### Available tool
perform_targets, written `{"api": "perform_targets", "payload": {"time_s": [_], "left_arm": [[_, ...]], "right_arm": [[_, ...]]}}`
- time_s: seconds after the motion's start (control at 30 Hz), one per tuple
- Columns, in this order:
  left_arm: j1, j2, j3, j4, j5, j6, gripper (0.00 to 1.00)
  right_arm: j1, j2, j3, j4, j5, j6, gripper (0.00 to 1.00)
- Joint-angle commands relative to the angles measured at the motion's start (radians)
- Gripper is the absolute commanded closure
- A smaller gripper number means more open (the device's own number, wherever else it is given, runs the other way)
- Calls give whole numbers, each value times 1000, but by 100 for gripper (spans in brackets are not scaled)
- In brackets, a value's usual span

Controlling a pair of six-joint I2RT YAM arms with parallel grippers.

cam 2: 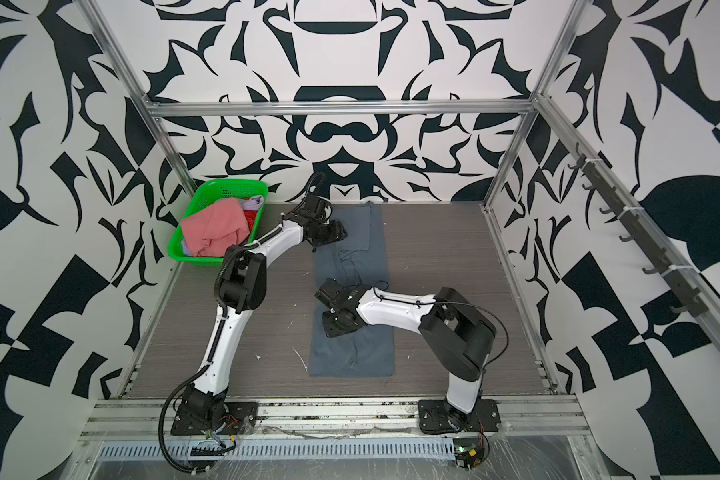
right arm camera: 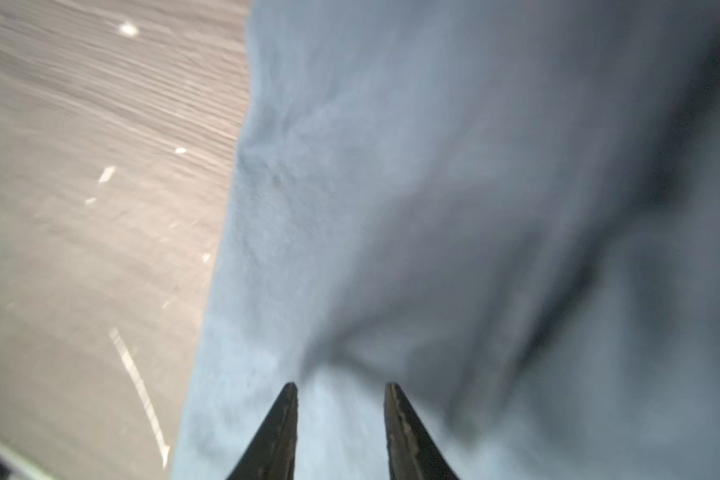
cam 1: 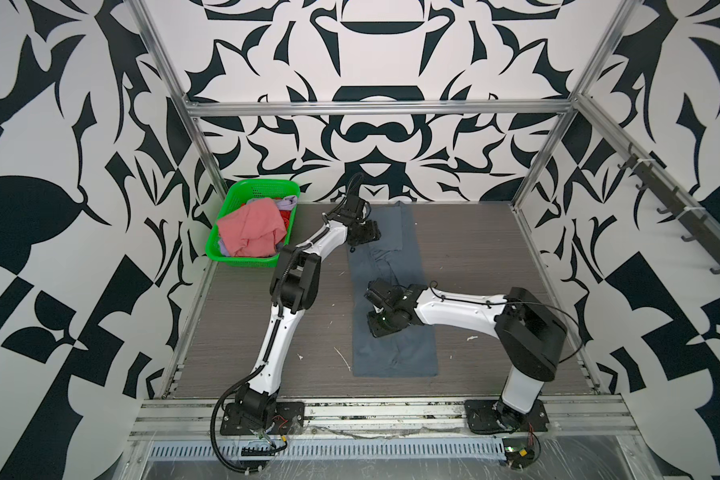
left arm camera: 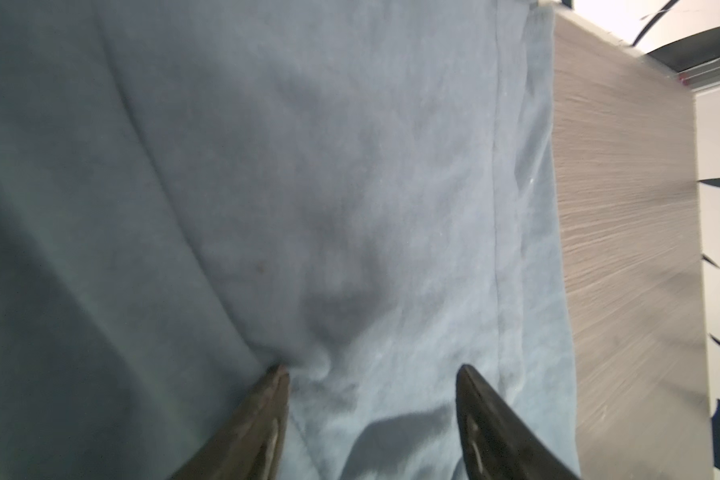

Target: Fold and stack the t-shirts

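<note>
Over the table in a top view, the blue-grey shirt lies mid-table as a long strip. The left gripper is at its far end and the right gripper is mid-strip. The other shirts sit in the basket.

Left wrist view: jaws spread, touching the shirt.

Right wrist view: jaws apart but narrower, nothing pinched.

Risk imo: grabbing only the top layer would undo the side folds or drag the strip crooked.

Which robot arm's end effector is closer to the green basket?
Left. The left end effector is over the far end of the blue-grey t-shirt, just right of the green basket; the right end effector is farther off, over the shirt's middle.
</note>
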Motion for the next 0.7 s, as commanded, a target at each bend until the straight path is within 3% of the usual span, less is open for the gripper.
{"api": "perform_targets", "payload": {"time_s": [0.0,0.13,0.33,0.47,0.67], "left_arm": [[6,-165,-104,11,53,52,33],[-6,-381,-368,82,82,-1,33],[-58,-696,-769,4,48,-134,35],[-174,-887,-1014,-47,-12,-257,37],[-406,-1085,-1226,-121,-107,-485,37]], "right_arm": [[-3,-165,-17,-23,31,-43,60],[-14,-309,-66,-50,87,46,59],[-68,-422,-183,-140,108,187,58],[-127,-538,-302,-161,78,242,54],[-163,-713,-423,-220,40,285,47]]}}
